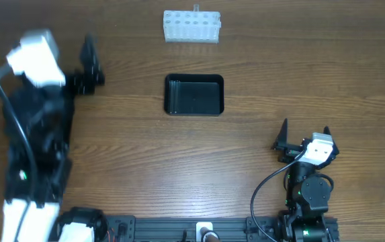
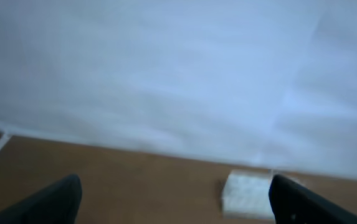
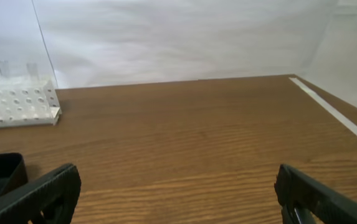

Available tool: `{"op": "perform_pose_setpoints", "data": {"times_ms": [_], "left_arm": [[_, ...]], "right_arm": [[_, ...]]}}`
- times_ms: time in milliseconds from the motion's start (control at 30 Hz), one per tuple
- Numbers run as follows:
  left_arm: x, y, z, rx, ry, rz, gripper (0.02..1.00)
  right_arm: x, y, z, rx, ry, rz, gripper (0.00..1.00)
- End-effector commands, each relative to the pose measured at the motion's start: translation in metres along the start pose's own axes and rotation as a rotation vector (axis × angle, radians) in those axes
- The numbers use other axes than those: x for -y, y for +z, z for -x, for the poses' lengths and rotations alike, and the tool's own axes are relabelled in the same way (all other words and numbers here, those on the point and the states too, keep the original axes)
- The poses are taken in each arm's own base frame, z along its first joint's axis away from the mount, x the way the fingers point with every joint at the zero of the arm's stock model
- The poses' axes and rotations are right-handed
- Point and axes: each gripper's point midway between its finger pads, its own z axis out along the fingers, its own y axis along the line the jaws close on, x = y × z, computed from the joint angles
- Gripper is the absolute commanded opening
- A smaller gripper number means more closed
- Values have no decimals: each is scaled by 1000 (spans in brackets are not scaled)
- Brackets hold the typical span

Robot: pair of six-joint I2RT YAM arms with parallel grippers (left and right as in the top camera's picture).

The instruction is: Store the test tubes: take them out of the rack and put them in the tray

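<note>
Jaws stand wide apart on both arms, holding nothing: the left gripper (image 2: 173, 202) hangs raised over the table's (image 1: 132, 154) left side on a folded arm, the right gripper (image 1: 304, 136) sits low near its base. Clear test tubes (image 3: 4, 67) stand upright in the white, hole-dotted plastic rack (image 1: 191, 27) at the far edge, near the shallow, round-cornered black tray (image 1: 194, 95) on wood grain.

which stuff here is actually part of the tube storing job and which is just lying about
Part of the job:
- white rack
- clear test tubes standing in the rack
- black tray, nothing in it yet

Just there:
- white strip along the table edge
- wooden table itself
</note>
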Motion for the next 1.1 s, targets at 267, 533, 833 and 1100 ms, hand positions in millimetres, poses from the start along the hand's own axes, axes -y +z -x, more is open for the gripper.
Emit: {"op": "perform_pose_setpoints", "data": {"times_ms": [267,533,833,1100], "left_arm": [[-4,-58,-102,137,56,-132,998],[-11,-65,-152,147,55,-133,998],[-16,-64,-198,19,64,-126,1000],[-17,-63,-206,-14,65,-123,1000]], "right_arm": [[1,0,-1,3,5,-6,991],[1,0,-1,4,5,-6,993],[1,0,-1,3,5,-6,991],[1,0,-1,4,5,-6,991]]}}
